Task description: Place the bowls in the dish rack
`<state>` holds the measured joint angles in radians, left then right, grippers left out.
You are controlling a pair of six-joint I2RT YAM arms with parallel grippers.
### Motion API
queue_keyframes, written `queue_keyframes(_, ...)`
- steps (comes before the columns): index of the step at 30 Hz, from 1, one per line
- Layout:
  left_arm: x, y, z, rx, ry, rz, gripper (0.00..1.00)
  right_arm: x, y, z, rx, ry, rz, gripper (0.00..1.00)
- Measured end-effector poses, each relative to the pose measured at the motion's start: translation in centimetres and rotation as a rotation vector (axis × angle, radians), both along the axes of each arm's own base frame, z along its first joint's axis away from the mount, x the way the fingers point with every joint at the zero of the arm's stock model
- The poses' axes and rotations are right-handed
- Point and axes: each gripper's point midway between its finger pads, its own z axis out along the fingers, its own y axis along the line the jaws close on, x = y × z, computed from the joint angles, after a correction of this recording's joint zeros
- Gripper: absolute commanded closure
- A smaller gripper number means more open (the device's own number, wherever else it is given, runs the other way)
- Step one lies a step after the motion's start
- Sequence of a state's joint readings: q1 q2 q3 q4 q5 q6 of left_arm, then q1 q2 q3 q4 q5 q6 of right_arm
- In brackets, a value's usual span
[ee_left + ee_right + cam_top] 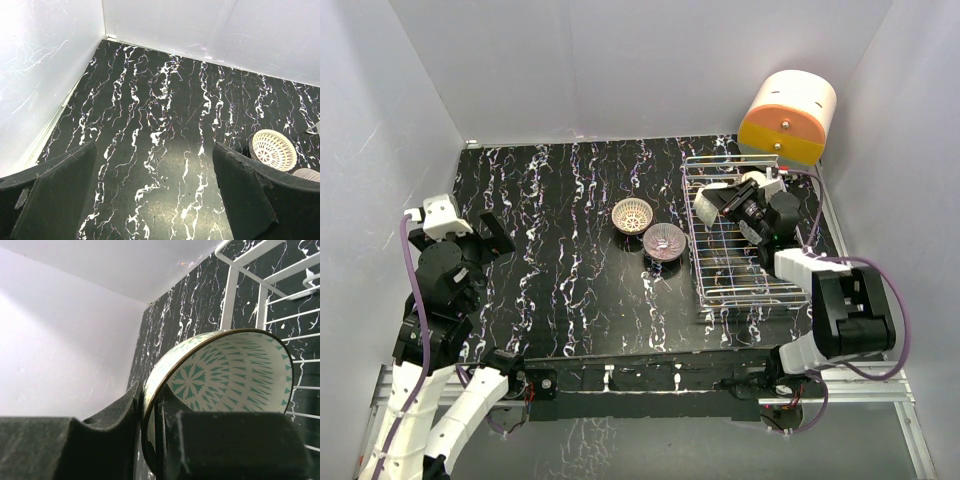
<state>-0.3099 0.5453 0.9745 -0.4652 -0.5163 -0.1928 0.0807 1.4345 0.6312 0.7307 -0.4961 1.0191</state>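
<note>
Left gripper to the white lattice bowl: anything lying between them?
Nothing: only bare black marbled table separates the left gripper from the white lattice bowl, as the top view and left wrist view both show.

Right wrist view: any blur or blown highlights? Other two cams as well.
Right wrist: the right fingers fill the bottom, dark and soft; the teal-patterned bowl they clamp is sharp. Left wrist: the wall at upper left is blown out, faint sheen on the table. Top external: even light, sharp, no obvious glare.
</note>
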Motion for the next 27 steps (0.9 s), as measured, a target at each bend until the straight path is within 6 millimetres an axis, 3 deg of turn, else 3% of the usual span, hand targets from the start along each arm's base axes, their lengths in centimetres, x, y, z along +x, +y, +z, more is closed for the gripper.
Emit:
queue_keyframes(3, 0.1, 0.0, 0.1, 0.003, 0.002, -0.001, 0.03, 0.9, 0.0, -0.9, 0.051, 0.024, -0.013, 0.89)
queue_keyframes(12, 0.3, -0.1, 0.1, 0.006, 0.007, -0.001, 0.03, 2.9, -0.7, -0.5, 0.111, -0.032, -0.084, 0.88)
queue_keyframes(18, 0.6, -0.2, -0.1, 0.014, 0.016, -0.002, 0.03, 5.2, -1.0, -2.5, 0.139, -0.006, -0.121, 0.88)
queue_keyframes(27, 0.6, -0.1, 0.0, 0.021, 0.017, -0.003, 0.03, 6.2, -2.1, -4.0, 0.124, 0.025, -0.198, 0.85)
